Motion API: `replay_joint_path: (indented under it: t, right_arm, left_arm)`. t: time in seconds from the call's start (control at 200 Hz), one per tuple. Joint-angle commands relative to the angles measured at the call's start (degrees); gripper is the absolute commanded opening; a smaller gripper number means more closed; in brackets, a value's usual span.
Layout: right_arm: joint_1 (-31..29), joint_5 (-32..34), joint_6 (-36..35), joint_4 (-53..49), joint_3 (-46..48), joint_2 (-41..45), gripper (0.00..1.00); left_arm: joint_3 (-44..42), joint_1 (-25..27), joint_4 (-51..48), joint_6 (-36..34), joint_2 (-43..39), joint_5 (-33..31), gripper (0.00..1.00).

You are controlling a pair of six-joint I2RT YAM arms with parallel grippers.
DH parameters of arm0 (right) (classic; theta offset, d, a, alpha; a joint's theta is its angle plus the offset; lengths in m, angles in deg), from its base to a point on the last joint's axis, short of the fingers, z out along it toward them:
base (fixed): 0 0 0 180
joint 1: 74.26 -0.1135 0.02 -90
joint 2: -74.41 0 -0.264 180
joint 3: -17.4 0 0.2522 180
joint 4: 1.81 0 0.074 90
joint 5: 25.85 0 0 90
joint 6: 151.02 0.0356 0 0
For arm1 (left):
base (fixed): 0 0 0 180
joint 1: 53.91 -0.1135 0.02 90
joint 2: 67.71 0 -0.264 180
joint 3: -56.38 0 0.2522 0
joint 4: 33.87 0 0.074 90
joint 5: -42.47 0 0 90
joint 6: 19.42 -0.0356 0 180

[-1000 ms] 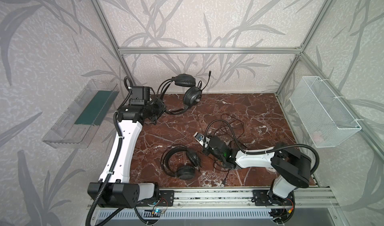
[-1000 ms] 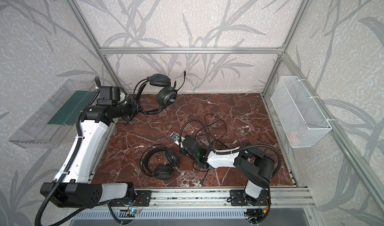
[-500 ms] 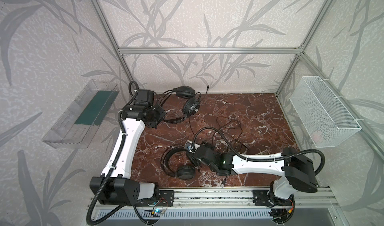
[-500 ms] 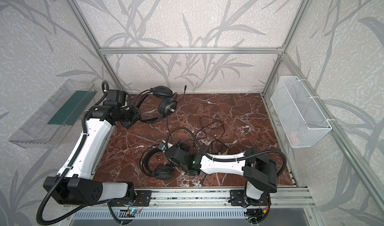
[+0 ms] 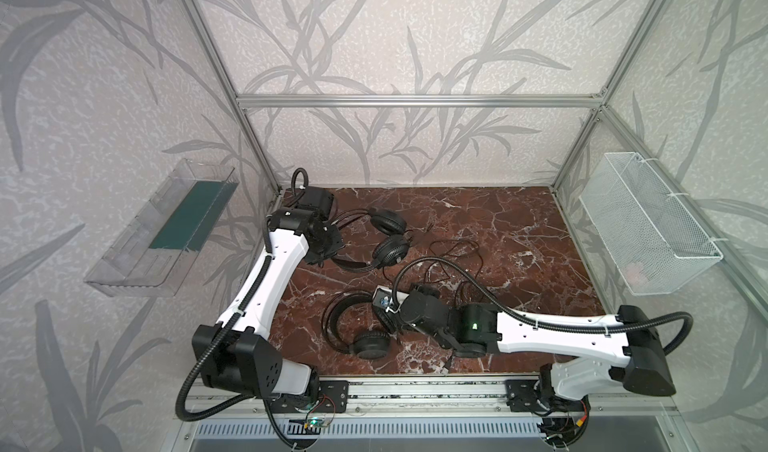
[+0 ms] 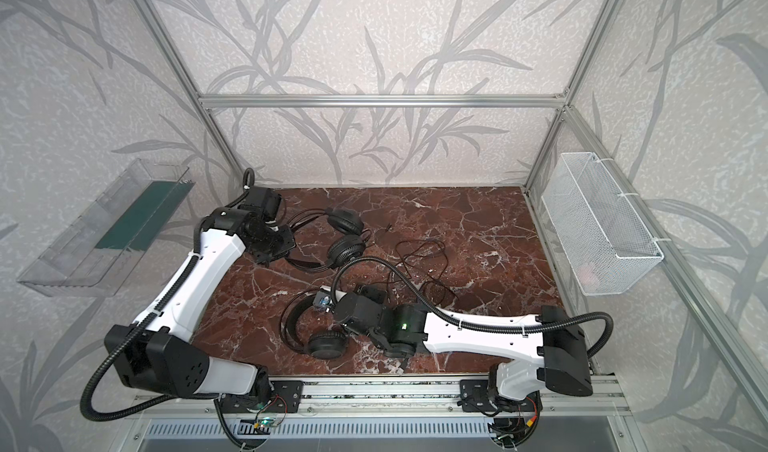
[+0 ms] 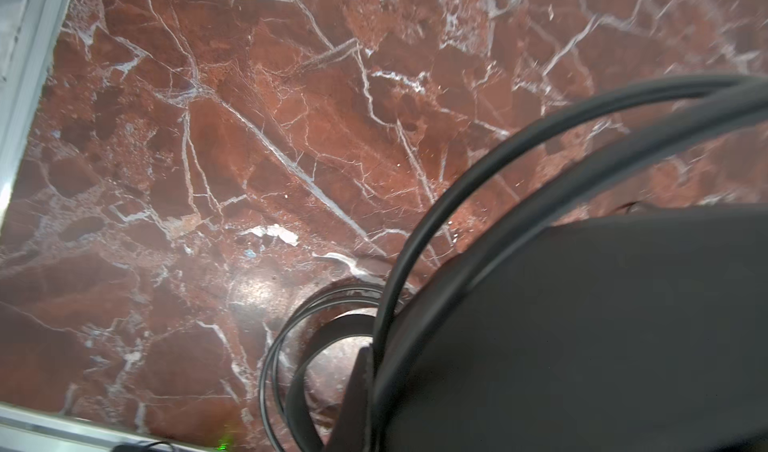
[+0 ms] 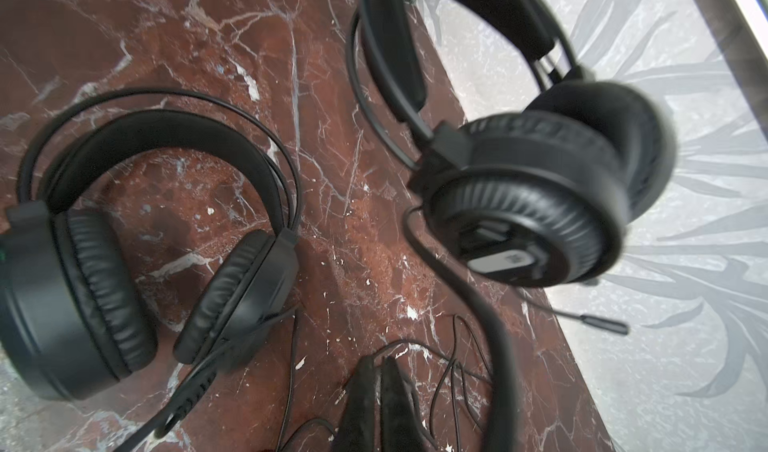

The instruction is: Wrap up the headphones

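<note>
Two black headphones are in both top views. The rear headphones (image 5: 386,238) (image 6: 345,238) sit at the back left, and my left gripper (image 5: 328,244) (image 6: 278,242) is shut on their wire headband (image 7: 457,188). The front headphones (image 5: 357,333) (image 6: 311,333) (image 8: 145,242) lie flat near the front rail. My right gripper (image 5: 392,310) (image 8: 378,381) is low beside their far earcup, with its fingers pressed together on a thin black cable (image 8: 415,346). The rest of that cable (image 5: 453,254) (image 6: 419,254) lies in loose loops on the marble table (image 5: 498,221).
A clear plastic tray (image 5: 166,229) hangs on the left wall. A white wire basket (image 5: 648,229) hangs on the right wall. Aluminium frame posts stand at the back corners, and a metal rail (image 5: 415,387) runs along the front edge. The right arm's hose (image 5: 436,263) arches over the cable loops.
My left arm has brought the rear headphones forward and down from the back wall. My right arm has swung left towards the front headphones, dragging the cable with it.
</note>
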Motion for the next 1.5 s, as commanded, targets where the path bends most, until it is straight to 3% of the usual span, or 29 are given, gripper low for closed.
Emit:
replay_joint_path:
  t: [0.0, 0.2, 0.335, 0.405, 0.55, 0.71, 1.055, 1.255, 1.374, 1.494]
  right_arm:
    - [-0.3, -2.5, -2.0, -6.3, -2.0, 2.5, 0.0]
    - [-0.3, -3.1, -5.1, -11.4, -4.7, 4.8, 0.0]
    - [-0.2, -7.9, -6.1, -17.1, -8.2, 5.4, 0.0]
    - [0.0, -7.9, -7.0, -19.5, -9.9, 5.1, 0.0]
    - [1.2, -6.9, -8.0, -23.5, -12.0, 4.8, 0.0]
    - [1.5, -8.0, -7.8, -28.5, -13.8, 5.8, 0.0]
    - [3.9, -8.8, -10.1, -26.7, -15.2, 7.1, 0.0]
    - [5.3, -1.6, -16.6, -21.1, -15.8, 5.4, 0.0]
    - [8.1, 0.9, -18.3, -17.4, -14.1, 6.5, 0.0]
    - [8.9, -0.4, -17.6, -17.3, -12.4, 9.8, 0.01]
  left_arm:
    - [-0.5, 1.2, 0.3, -3.7, -1.2, -3.2, 0.0]
    - [-3.0, 5.0, 1.4, -7.0, -2.6, -8.1, 0.0]
    - [-4.9, 9.3, 2.2, -8.6, -3.7, -17.1, 0.0]
    - [-6.0, 10.8, 3.1, -9.5, -4.5, -18.7, 0.0]
    - [-9.0, 12.5, 5.4, -11.1, -7.8, -18.9, 0.0]
    - [-11.5, 12.6, 6.5, -11.0, -13.1, -25.2, 0.0]
    - [-18.0, 14.0, 14.4, -16.0, -20.1, -14.4, 0.0]
    - [-17.4, 16.4, 14.6, -17.7, -18.9, -10.3, 0.0]
    - [-17.6, 18.0, 14.6, -18.7, -19.0, -11.0, 0.0]
    - [-17.3, 18.6, 13.4, -18.3, -19.3, -16.8, 0.0]
